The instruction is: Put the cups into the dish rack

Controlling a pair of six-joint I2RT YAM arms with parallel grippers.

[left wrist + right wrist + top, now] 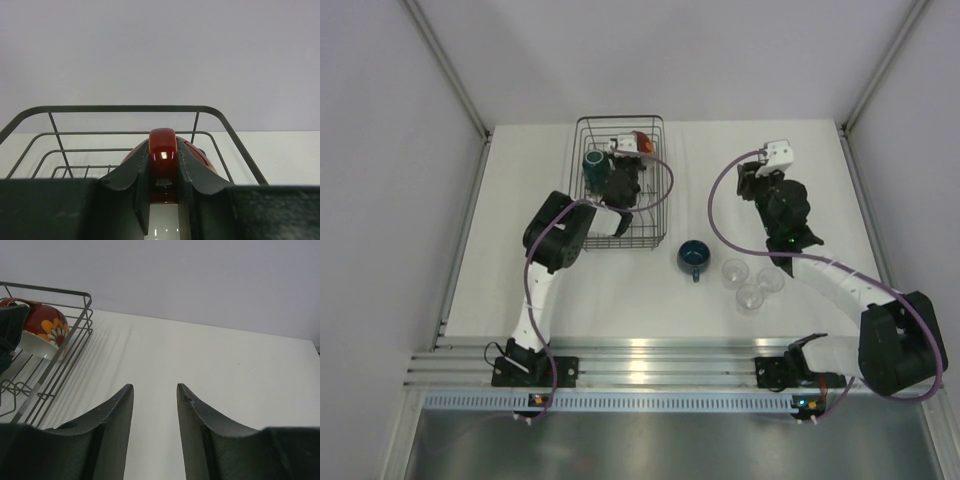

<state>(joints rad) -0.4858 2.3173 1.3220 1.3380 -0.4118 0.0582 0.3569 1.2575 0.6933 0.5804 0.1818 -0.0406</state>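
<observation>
The big red patterned cup (641, 142) is inside the dish rack (660, 215) at its far right. My left gripper (630, 155) is shut on the cup's red handle (163, 142); the fingers (131, 167) press on both sides of it. A teal mug (596, 165) stands in the rack's far left. The dark-blue cup (693, 257) and three clear glasses (751, 283) sit on the table right of the rack. My right gripper (752, 174) hovers open and empty over the table (225, 370). The red cup (47, 325) shows to its left.
The rack's wire wall (75, 337) stands left of my right gripper. Plain walls enclose the table on three sides. An aluminium rail (650, 355) with both arm bases runs along the near edge.
</observation>
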